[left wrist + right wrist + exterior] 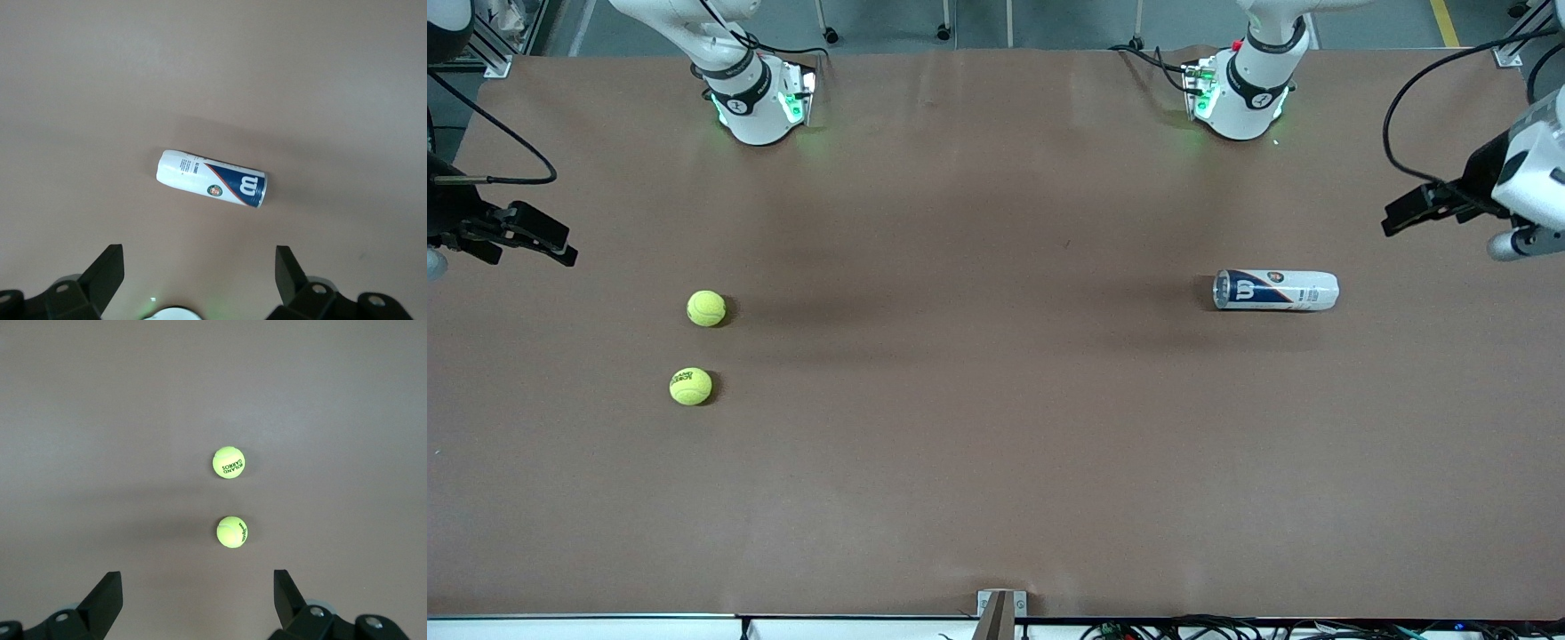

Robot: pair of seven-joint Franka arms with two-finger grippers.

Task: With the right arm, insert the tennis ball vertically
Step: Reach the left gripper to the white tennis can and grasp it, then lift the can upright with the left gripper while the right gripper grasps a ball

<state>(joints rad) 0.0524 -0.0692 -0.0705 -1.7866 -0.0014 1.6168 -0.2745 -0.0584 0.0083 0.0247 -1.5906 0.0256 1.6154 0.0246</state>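
Two yellow tennis balls lie on the brown table toward the right arm's end: one (pixel 706 308) farther from the front camera, one with black lettering (pixel 691 387) nearer. In the right wrist view the lettered ball (pixel 229 462) and the other ball (pixel 231 532) lie ahead of the open jaws. My right gripper (pixel 559 246) hangs open and empty above the table's end, apart from the balls; it also shows in its wrist view (pixel 197 581). A white and blue ball can (pixel 1276 291) lies on its side toward the left arm's end. My left gripper (pixel 1405 212) is moving, open, above that end.
The can also shows in the left wrist view (pixel 211 178), ahead of the open left gripper (pixel 200 259). The two arm bases (pixel 758 105) (pixel 1240 93) stand along the table's edge farthest from the front camera. A small bracket (pixel 1001 609) sits at the nearest edge.
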